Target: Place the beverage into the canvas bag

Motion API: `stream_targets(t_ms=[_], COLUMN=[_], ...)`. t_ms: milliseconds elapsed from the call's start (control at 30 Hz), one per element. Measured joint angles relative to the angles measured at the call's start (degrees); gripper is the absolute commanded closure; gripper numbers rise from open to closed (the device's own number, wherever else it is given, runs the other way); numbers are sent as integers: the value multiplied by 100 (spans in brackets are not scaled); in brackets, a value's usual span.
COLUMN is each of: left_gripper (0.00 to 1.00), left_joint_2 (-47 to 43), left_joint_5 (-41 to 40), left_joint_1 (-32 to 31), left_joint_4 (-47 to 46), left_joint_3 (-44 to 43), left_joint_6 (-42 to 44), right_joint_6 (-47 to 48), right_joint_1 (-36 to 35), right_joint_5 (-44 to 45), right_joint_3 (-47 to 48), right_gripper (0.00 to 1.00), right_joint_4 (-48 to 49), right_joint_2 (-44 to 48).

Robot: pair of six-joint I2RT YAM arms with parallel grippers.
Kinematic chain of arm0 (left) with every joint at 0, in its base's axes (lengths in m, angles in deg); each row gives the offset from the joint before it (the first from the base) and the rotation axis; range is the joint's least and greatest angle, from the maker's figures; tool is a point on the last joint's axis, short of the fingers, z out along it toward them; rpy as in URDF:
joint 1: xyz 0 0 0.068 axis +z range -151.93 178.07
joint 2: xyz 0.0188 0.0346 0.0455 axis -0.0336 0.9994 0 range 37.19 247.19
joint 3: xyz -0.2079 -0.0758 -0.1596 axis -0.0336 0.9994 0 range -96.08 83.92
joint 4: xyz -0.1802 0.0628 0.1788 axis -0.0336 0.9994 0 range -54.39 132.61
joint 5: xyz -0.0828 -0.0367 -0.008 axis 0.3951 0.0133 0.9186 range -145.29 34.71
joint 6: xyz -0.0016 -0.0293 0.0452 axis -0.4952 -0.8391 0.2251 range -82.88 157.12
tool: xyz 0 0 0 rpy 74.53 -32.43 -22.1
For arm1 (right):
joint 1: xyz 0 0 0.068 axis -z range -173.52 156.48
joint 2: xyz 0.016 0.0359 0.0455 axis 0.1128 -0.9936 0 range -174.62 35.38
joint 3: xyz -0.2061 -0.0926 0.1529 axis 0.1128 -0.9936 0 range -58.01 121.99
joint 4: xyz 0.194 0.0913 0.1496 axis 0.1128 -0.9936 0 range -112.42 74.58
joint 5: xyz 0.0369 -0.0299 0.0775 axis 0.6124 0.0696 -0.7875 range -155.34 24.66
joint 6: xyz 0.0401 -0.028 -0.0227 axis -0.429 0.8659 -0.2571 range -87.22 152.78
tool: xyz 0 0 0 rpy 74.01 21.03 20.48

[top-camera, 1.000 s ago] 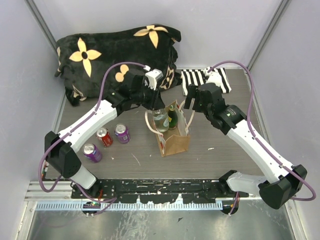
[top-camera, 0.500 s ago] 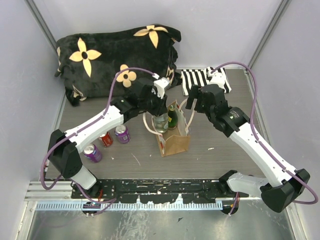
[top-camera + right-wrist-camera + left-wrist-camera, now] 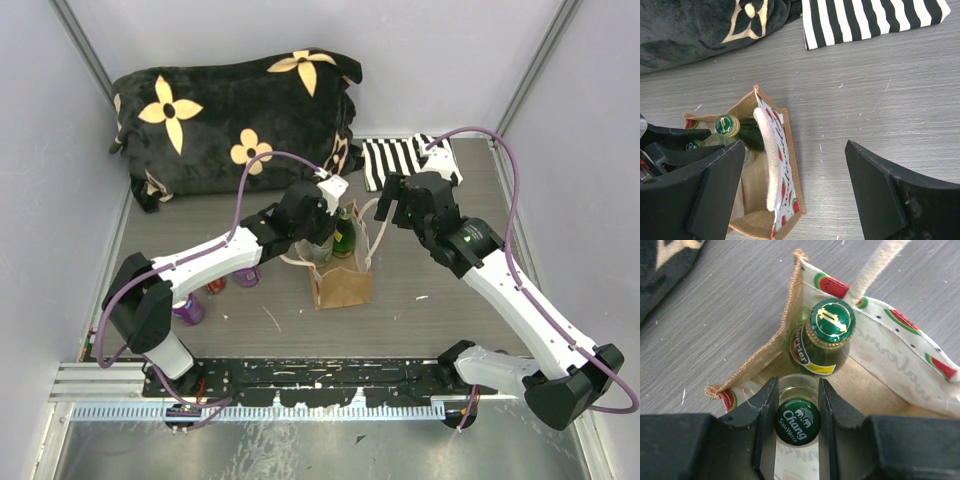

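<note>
Spare cans (image 3: 190, 310): out on the table left of the bag, partly under the arm.
Left gripper (image 3: 797, 390): pinching the neck of the Chang soda water bottle (image 3: 798, 421), which is down inside the canvas bag (image 3: 345, 288).
Green bottle (image 3: 832, 323): in the bag too, right beside it.
Right gripper (image 3: 795, 143): spread wide, holding nothing, hovering by the bag.
Progress: nearly there imo. What's left is letting go and backing out.

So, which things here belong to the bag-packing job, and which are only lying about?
Job:
canvas bag
Chang bottle, held by the left tool in the bag's mouth
green bottle, standing inside the bag

Lying about:
drink cans
black flowered plush
striped cloth
The right tool is open and holds nothing.
</note>
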Motion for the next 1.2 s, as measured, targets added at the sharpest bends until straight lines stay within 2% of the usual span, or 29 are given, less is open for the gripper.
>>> stream_targets(t_ms=[200, 567, 700, 833, 900, 967, 1200], left_gripper=[100, 98, 76, 42, 29, 24, 16], left_joint_2=[24, 22, 11, 9, 11, 33, 37], left_joint_5=[-413, -461, -463, -466, -428, -393, -297], left_joint_1=[-2, -2, 4, 9, 9, -4, -13], left_joint_4=[-623, -1121, -1250, -1287, -1263, -1172, -890], left_joint_3=[313, 625, 704, 719, 719, 719, 629], left_joint_6=[13, -229, -306, -328, -374, -420, -470], right_joint_6=[0, 0, 0, 0, 0, -2, -2], right_joint_1=[17, 52, 72, 74, 74, 74, 74], right_joint_5=[4, 4, 4, 4, 2, 0, -7], right_joint_3=[0, 0, 0, 0, 0, 0, 0], right_gripper=[13, 13, 13, 13, 13, 13, 13], right_joint_4=[-17, -17, -17, -17, -17, -17, -17], right_joint_2=[11, 11, 11, 9, 7, 0, -31])
